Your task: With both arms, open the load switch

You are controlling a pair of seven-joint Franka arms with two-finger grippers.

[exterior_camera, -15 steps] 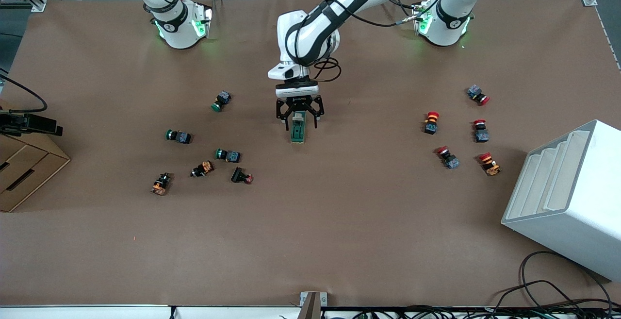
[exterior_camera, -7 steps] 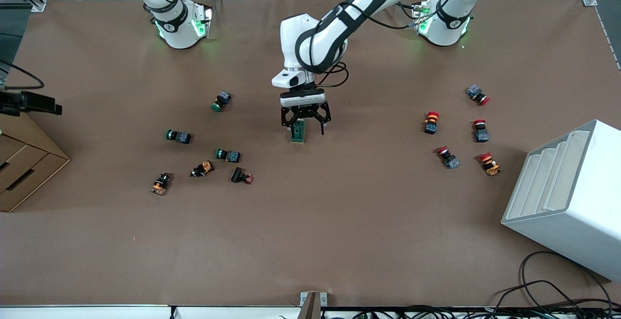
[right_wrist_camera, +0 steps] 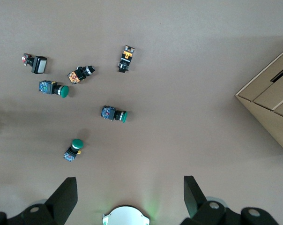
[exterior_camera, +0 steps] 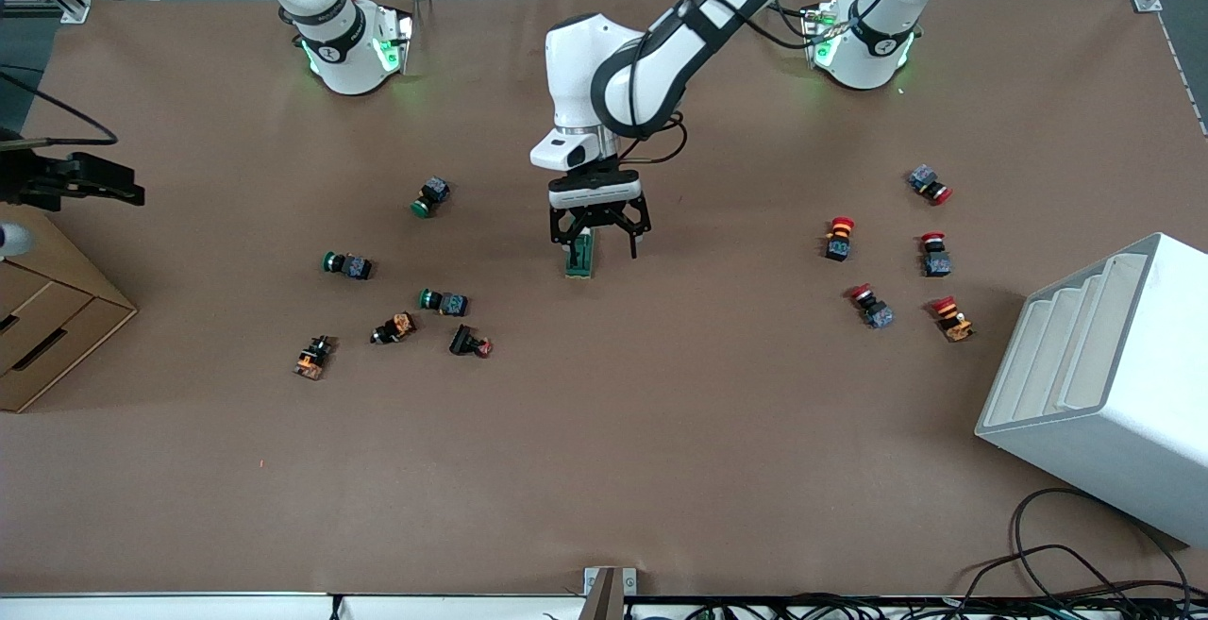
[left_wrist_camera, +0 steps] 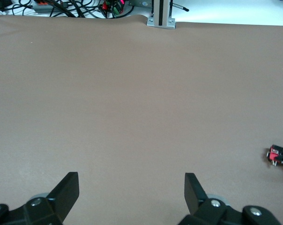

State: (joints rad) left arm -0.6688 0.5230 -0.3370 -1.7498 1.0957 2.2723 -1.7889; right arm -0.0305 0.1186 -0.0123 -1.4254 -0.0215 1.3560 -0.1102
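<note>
The load switch (exterior_camera: 579, 263), a dark-green elongated block, lies at the middle of the brown table. My left gripper (exterior_camera: 597, 242) is open well above the table, and in the front view it hides the end of the switch that is farther from the front camera. The left wrist view shows only bare table between the left gripper's (left_wrist_camera: 132, 185) spread fingers; the switch is out of view there. My right gripper (exterior_camera: 113, 188) hangs high over the right arm's end of the table, above the cardboard box. In its wrist view the right gripper (right_wrist_camera: 130, 190) is open and holds nothing.
Several green-capped and orange push buttons (exterior_camera: 444, 301) lie toward the right arm's end. Several red-capped buttons (exterior_camera: 838, 238) lie toward the left arm's end. A white tiered bin (exterior_camera: 1104, 384) stands beside those. A cardboard box (exterior_camera: 47, 318) sits at the table's edge. Cables (exterior_camera: 1066, 568) trail at the front edge.
The left gripper has shifted slightly toward the left arm's end and now covers more of the switch. The right gripper has swung farther in over the table's edge.
</note>
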